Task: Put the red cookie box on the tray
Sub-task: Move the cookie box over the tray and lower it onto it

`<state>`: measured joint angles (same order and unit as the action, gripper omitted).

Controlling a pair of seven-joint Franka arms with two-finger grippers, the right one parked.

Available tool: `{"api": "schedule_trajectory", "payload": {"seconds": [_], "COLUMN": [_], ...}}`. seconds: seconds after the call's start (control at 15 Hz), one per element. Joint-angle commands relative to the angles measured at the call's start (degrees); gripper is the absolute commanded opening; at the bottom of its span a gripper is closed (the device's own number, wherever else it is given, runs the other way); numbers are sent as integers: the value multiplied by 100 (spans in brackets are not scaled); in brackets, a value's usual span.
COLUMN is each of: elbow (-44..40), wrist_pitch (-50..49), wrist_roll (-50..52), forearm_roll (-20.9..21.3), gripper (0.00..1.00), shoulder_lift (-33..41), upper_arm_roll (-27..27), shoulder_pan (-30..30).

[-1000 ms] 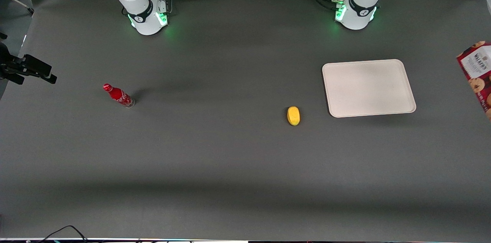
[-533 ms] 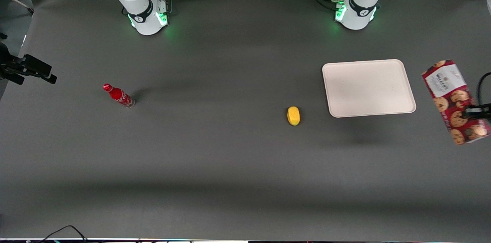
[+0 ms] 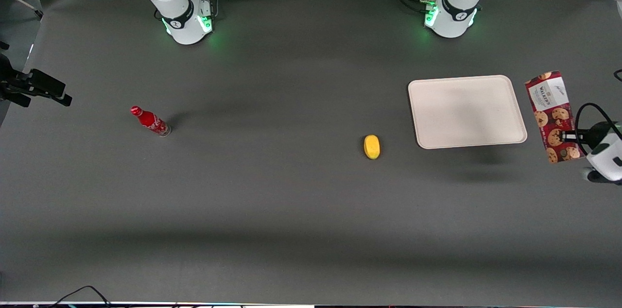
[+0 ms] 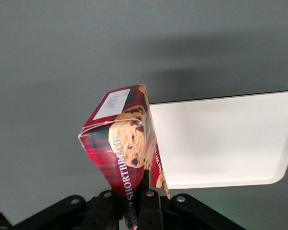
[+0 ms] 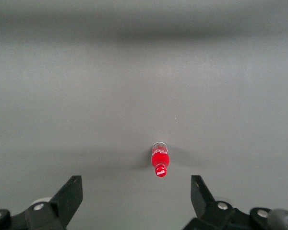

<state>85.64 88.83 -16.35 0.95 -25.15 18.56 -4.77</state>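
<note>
The red cookie box (image 3: 551,114) is a slim dark-red carton with cookie prints and a white label panel. It hangs in the air beside the tray (image 3: 466,110), at the working arm's end of the table. My left gripper (image 3: 566,136) is shut on the box's end nearer the front camera. In the left wrist view the fingers (image 4: 151,206) clamp the box (image 4: 122,143), and the cream tray (image 4: 221,139) lies just past the box's edge. Nothing lies on the tray.
A yellow oval object (image 3: 371,146) lies on the dark table beside the tray, nearer the front camera. A small red bottle (image 3: 149,121) stands toward the parked arm's end; it also shows in the right wrist view (image 5: 159,160).
The gripper has carried the box from the picture's edge toward the tray. The box now sits closer to the tray's rim and looks smaller.
</note>
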Motion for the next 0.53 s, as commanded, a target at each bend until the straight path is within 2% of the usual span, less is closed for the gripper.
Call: {"api": "schedule_trajectory", "payload": {"seconds": [0.0, 0.2, 0.33, 0.47], "elbow": [1340, 1962, 2936, 3562], "wrist_pitch": [723, 1187, 2055, 2646], "wrist_roll": [-236, -491, -492, -570], "forearm_roll": [107, 159, 238, 247], "gripper": [0, 0, 0, 0], "shoulder_lift": [827, 1019, 1335, 1468], "upper_arm_roll": [25, 165, 174, 262], "shoulder_pan": [-68, -59, -59, -59]}}
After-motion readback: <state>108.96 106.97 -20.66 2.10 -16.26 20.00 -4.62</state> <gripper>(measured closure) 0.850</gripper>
